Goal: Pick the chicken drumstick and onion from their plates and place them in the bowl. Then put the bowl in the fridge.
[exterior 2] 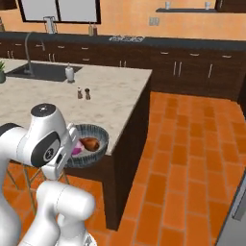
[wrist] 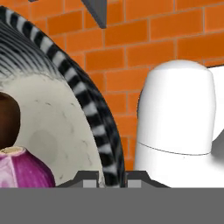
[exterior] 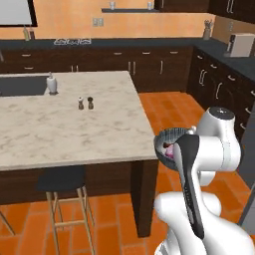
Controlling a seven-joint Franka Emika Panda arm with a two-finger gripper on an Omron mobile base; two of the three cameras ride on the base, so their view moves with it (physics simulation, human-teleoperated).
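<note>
1. Bowl carried in the air beside the near corner of the kitchen island, above the orange brick floor; dark ribbed outside, pale speckled inside.
2. Seen in the left base view as a dark rim partly hidden behind the white arm; in the hand view as a striped rim curving from upper left down to the fingertips.
3. Inside the bowl: chicken drumstick, reddish-brown, lying toward the side away from the arm; onion, purple-pink, just beside it on the arm's side.
4. In the hand view, onion at lower left with its pale top showing, and the drumstick's dark brown end just above it at the left edge.
5. Gripper shut on the bowl's rim, one dark fingertip on each side of the wall, jaws narrowed down to the thickness of the rim.
6. On the island's marble top, well apart from the bowl: two small shakers standing close together, and a white soap bottle next to the dark sink.
7. Under the island's near edge, a black-seated stool with pale wooden legs.
8. Along the far wall, dark cabinets below an orange wall.
</note>
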